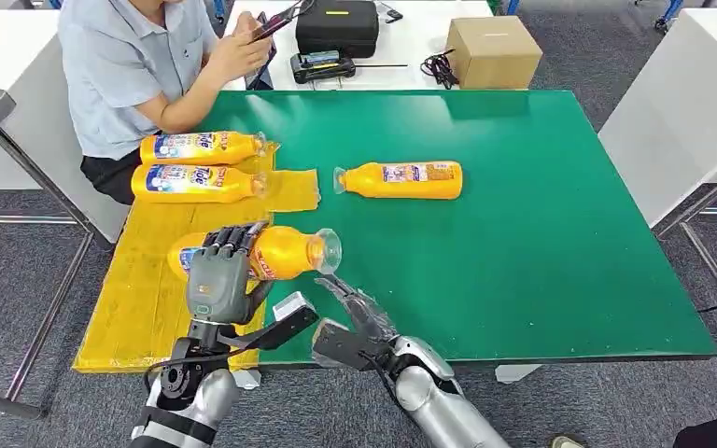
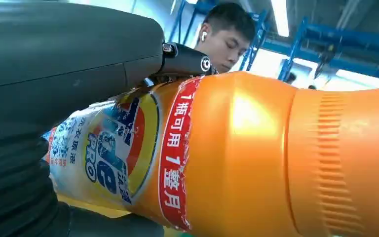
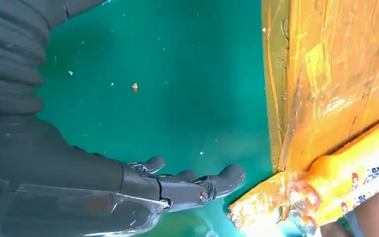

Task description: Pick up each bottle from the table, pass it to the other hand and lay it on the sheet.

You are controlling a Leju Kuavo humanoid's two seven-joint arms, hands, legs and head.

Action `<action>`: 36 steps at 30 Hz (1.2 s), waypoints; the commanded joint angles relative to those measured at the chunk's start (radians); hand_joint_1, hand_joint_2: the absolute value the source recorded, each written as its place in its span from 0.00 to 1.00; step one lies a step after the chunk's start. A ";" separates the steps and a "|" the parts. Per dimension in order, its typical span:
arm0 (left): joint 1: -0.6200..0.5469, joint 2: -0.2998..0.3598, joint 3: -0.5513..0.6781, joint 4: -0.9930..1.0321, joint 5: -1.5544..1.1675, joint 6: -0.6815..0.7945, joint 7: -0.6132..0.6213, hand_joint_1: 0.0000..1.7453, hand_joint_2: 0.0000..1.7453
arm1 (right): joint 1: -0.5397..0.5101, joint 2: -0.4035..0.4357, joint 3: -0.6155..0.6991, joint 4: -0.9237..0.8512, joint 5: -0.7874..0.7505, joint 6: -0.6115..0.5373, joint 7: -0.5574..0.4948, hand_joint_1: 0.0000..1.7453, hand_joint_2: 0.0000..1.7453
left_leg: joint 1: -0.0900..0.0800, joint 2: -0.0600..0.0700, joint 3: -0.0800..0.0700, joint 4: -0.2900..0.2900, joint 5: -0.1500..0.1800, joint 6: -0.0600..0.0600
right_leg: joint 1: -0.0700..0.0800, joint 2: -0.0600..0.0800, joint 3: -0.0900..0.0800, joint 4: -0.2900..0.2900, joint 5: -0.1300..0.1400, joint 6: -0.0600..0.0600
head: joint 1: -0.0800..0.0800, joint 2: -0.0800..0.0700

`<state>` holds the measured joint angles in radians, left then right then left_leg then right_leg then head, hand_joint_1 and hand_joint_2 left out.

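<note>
— Left hand (image 1: 219,280)?
— Wrapped around an orange bottle (image 1: 266,252), held on its side over the yellow sheet (image 1: 140,299), cap toward the green table (image 1: 541,233).
— Right hand (image 1: 355,322)?
— Holding nothing, fingers spread, just beside that bottle's cap.
— Other bottles?
— Two bottles (image 1: 201,166) lie side by side on the sheet's far end. A fourth bottle (image 1: 400,179) lies on the bare green top, well apart from both hands.

bottles (image 1: 400,179): 4 | sheet (image 1: 140,308): 1 | boxes (image 1: 492,51): 1, perhaps more
</note>
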<state>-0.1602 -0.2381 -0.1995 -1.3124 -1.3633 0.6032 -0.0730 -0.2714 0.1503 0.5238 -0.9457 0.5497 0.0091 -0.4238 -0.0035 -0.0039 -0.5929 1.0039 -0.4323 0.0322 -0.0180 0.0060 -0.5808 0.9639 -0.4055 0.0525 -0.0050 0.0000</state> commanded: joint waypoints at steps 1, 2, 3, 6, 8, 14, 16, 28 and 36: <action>-0.166 0.130 0.005 0.271 -0.135 -0.092 0.121 1.00 1.00 | -0.056 -0.019 -0.007 0.054 -0.011 0.020 -0.013 0.00 1.00 | 0.001 -0.001 0.004 -0.001 0.000 -0.002 | 0.001 -0.002 0.004 0.000 -0.001 -0.003 | 0.000 0.000; -0.185 0.135 0.018 0.303 -0.113 -0.105 0.117 1.00 1.00 | -0.057 -0.021 -0.004 0.049 -0.013 0.025 -0.016 0.00 1.00 | 0.000 -0.001 0.002 -0.001 0.000 -0.001 | 0.000 -0.001 0.002 0.000 -0.001 -0.002 | 0.000 0.000; -0.192 0.137 0.020 0.315 -0.107 -0.100 0.111 1.00 1.00 | -0.057 -0.021 -0.003 0.046 -0.013 0.025 -0.016 0.00 1.00 | 0.000 0.000 0.002 -0.001 0.000 -0.001 | 0.000 -0.001 0.002 0.000 0.000 -0.002 | 0.000 0.000; -0.223 0.146 0.042 0.381 -0.078 -0.136 0.108 1.00 1.00 | -0.055 -0.023 0.005 0.035 -0.016 0.034 -0.020 0.00 1.00 | 0.001 0.000 0.003 0.000 0.000 -0.002 | 0.001 -0.001 0.003 0.000 0.000 -0.002 | 0.000 0.000; -0.239 0.149 0.053 0.425 -0.068 -0.157 0.113 1.00 1.00 | -0.056 -0.025 0.008 0.029 -0.018 0.038 -0.021 0.00 1.00 | 0.001 0.000 0.003 0.000 0.000 -0.002 | 0.001 -0.001 0.003 0.000 -0.001 -0.002 | 0.000 0.000; -0.272 0.153 0.066 0.540 -0.054 -0.184 0.111 1.00 1.00 | -0.059 -0.028 0.012 0.030 -0.020 0.041 -0.020 0.00 1.00 | 0.001 0.000 0.002 0.000 0.000 -0.002 | 0.001 -0.001 0.003 0.000 -0.001 -0.002 | 0.000 0.000; -0.275 0.152 0.077 0.560 -0.032 -0.190 0.093 0.96 1.00 | -0.059 -0.029 0.012 0.030 -0.020 0.042 -0.020 0.00 1.00 | 0.000 0.000 0.001 0.000 0.000 -0.001 | 0.000 0.000 0.001 0.000 0.000 -0.001 | 0.000 0.000; -0.302 0.164 0.065 0.627 -0.045 -0.173 0.082 0.00 1.00 | -0.066 -0.026 0.018 0.041 -0.024 0.050 -0.021 0.00 1.00 | 0.001 0.000 0.001 0.000 0.000 -0.001 | 0.001 0.000 0.001 0.000 0.000 -0.001 | 0.000 0.000; -0.305 0.152 0.073 0.639 -0.042 -0.189 0.100 0.00 1.00 | -0.062 -0.027 0.016 0.041 -0.024 0.049 -0.021 0.00 1.00 | 0.001 0.000 0.001 0.000 0.000 -0.001 | 0.001 -0.001 0.002 0.000 0.000 -0.001 | 0.000 0.000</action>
<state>-0.4231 -0.0980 -0.1305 -0.7790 -1.3993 0.4337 0.0095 -0.2924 0.1423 0.5238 -0.9442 0.5280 0.0542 -0.4440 -0.0031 -0.0046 -0.5929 1.0039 -0.4316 0.0319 -0.0180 0.0055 -0.5804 0.9643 -0.4055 0.0525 -0.0046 0.0000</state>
